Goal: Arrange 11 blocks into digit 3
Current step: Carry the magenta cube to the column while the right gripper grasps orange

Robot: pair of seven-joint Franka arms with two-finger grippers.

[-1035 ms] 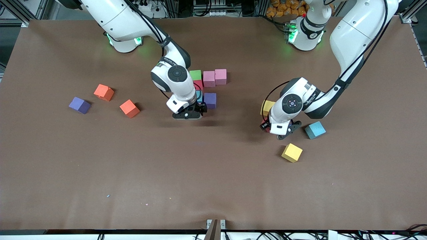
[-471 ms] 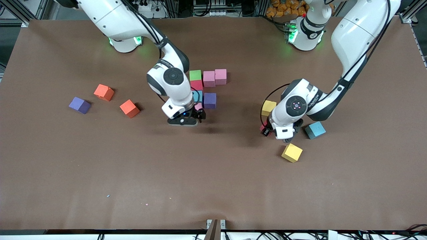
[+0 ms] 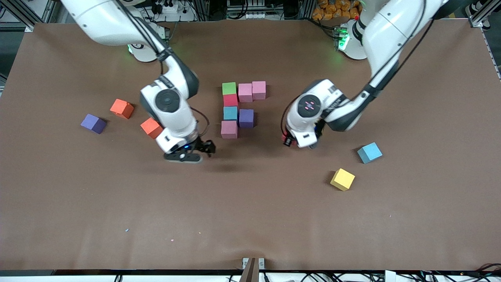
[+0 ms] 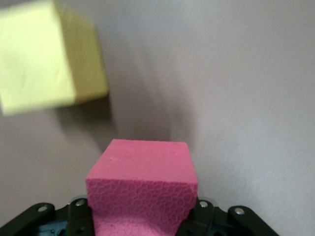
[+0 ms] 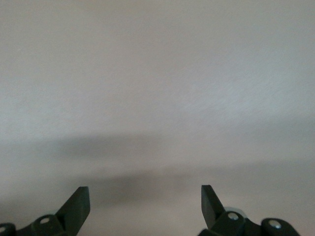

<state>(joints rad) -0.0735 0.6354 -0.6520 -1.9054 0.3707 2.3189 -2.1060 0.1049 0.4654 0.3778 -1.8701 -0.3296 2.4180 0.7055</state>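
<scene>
- left gripper (image 4: 142, 219): clamped on a deep pink block (image 4: 142, 172), one finger on each side face; it is up over bare table (image 3: 250, 219), between the built group and the loose blocks at the left arm's end
- left wrist view also shows a yellow block (image 4: 49, 59) on the table, close to the held one but not touching it
- right gripper (image 5: 145, 206): fingers (image 5: 74, 206) spread wide, nothing between them; over bare table near the group, on its right-arm side
- built group, mid table, blocks touching:
- green block (image 3: 229, 88), then two pink blocks (image 3: 245, 92) and (image 3: 259, 90) in a row running toward the left arm's end
- red block (image 3: 230, 100) just nearer the camera than the green one
- light blue block (image 3: 230, 113) next nearer, with a purple block (image 3: 246, 118) beside it on the left-arm side
- pink block (image 3: 229, 129) nearest the camera in that column
- loose, right arm's end: orange block (image 3: 121, 108); second orange block (image 3: 150, 128), partly hidden by the right arm; purple block (image 3: 93, 123); all apart from each other
- loose, left arm's end: light blue block (image 3: 369, 152), and a yellow block (image 3: 342, 179) nearer the camera; apart, both turned at an angle
</scene>
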